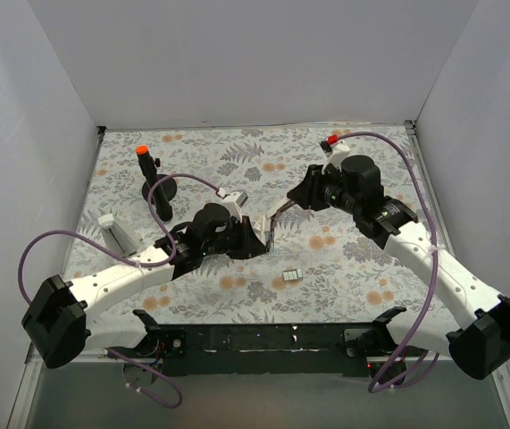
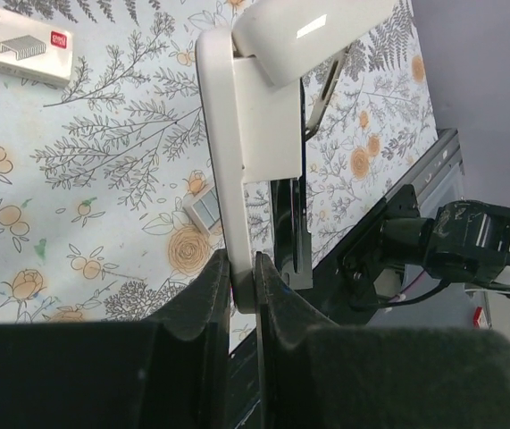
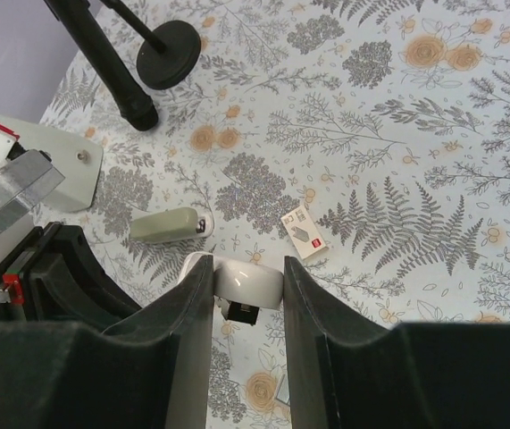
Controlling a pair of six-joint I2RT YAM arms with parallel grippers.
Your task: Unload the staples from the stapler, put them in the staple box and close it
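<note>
Two sets of fingers share one object. The left fingers [image 1: 255,237] are pressed together on the near end of the stapler [image 2: 255,116], pinching its pale plate edge-on. The right fingers [image 1: 296,197] stand wider, closed against the rounded far end from both sides, as far as the right wrist view shows.

So the stapler hangs above the middle of the table [image 1: 344,152], bridging the two arms. Its long axis runs straight out from the left fingers toward the right ones. In the left wrist view it looks hinged open, with the pale top arm lifted off a darker rail beside it. Neither arm is nearer, since each has an end. My guess is that the coming move turns on that shared axis: one end must be steadied while the other is drawn or tipped.

A few short silvery strips, apparently the staples [image 1: 292,277], lie on the table just toward the arm bases from the stapler. I cannot tell whether any remain in the rail.

Farther out, a small white staple box lies beyond the left fingers. A grey-white device [image 2: 18,54] sits at the left and a black stand [image 1: 154,183] with an orange cap toward the far left. The cloth is floral, and plain white walls close three sides.
</note>
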